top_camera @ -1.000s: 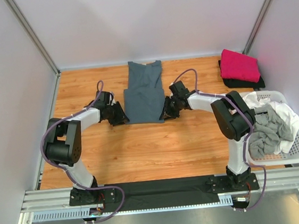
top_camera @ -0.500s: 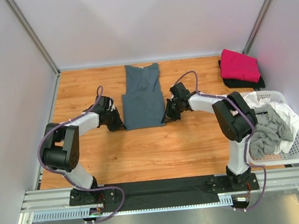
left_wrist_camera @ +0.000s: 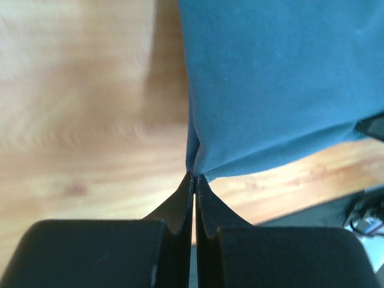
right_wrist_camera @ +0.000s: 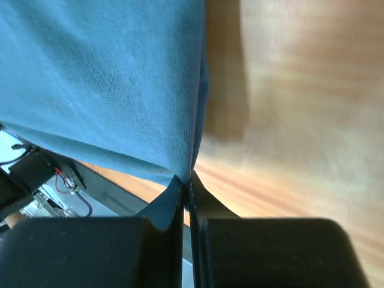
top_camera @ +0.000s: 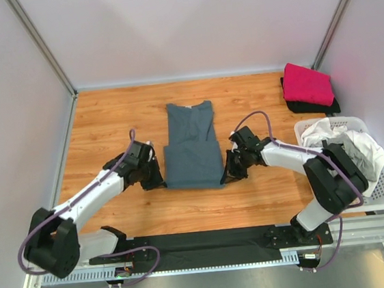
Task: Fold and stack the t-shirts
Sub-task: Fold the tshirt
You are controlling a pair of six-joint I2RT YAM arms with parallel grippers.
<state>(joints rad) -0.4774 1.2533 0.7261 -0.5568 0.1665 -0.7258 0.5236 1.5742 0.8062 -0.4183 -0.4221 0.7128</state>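
A slate blue-grey t-shirt (top_camera: 192, 147) lies folded lengthwise in the middle of the wooden table, collar at the far end. My left gripper (top_camera: 160, 182) is shut on its near left corner (left_wrist_camera: 198, 169). My right gripper (top_camera: 227, 177) is shut on its near right corner (right_wrist_camera: 183, 174). Both wrist views show the cloth pinched at the fingertips and stretched away from them. A folded magenta-pink t-shirt (top_camera: 306, 84) rests on a black one (top_camera: 320, 108) at the far right. Light grey and white t-shirts (top_camera: 348, 158) are heaped in the basket.
A white lattice basket (top_camera: 369, 197) stands at the right edge of the table, beside the right arm. White walls close off the back and both sides. A black mat (top_camera: 209, 240) and a metal rail (top_camera: 60, 257) run along the near edge.
Both grippers closed on the shirt's near corners. They have pulled the shirt toward the near edge, and both arms have drawn back with it.
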